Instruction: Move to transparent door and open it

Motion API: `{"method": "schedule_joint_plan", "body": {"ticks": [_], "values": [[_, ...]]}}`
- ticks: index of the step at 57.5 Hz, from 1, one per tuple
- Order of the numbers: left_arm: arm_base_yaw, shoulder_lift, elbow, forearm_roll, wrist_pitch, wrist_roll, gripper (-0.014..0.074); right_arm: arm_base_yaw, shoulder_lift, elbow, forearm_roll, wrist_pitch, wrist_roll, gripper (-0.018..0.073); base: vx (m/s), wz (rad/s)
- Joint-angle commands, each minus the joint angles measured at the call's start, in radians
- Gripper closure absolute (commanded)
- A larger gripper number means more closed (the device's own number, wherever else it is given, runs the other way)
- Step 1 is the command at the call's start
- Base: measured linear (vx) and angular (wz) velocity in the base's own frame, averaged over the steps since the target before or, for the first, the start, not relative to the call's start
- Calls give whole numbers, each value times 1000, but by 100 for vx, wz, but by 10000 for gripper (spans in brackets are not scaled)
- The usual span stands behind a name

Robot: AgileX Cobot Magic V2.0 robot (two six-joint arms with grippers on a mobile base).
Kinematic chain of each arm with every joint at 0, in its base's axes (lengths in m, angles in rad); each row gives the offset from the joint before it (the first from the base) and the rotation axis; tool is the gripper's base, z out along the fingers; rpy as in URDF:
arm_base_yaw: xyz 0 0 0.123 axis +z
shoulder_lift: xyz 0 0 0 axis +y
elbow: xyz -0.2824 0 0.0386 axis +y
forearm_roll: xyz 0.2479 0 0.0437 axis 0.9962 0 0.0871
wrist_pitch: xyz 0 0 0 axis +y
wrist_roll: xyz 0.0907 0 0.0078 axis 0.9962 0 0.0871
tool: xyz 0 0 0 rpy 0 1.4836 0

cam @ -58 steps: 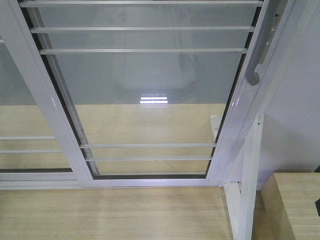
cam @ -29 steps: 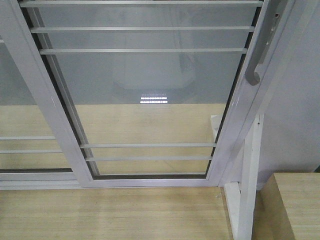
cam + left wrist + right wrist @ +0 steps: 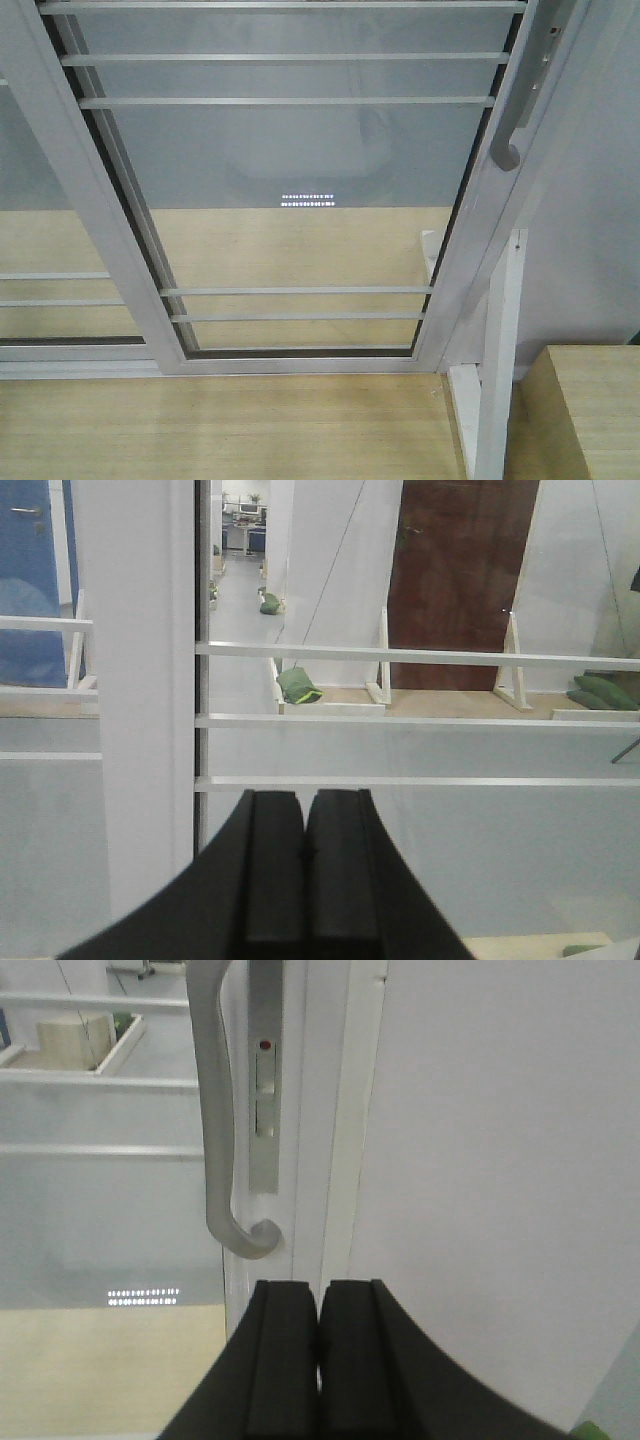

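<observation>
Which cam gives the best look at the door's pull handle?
Right wrist view: the pull handle runs down the picture close up, curved end and lock plate clear. Front-facing view catches only its lower part, top right. Left wrist view shows none, just bars and glass of the transparent door.

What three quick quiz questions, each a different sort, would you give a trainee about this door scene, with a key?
1. True or false: the right gripper is shut on the grey handle.
2. In the front view, the handle sits on which part of the transparent door? A left stile, B right stile, C bottom rail.
3. Fill in: the left gripper's fingers, facing the white bars, are ___.
Key: 1 false, shut on nothing; 2 B; 3 shut.
</observation>
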Motion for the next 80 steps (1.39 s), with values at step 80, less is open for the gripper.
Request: {"method": "schedule_joint_plan", "body": {"ticks": [80], "values": [[-3, 166, -34, -8, -199, -15, 197, -4, 975, -603, -474, -659, 491, 120, 0, 0]]}}
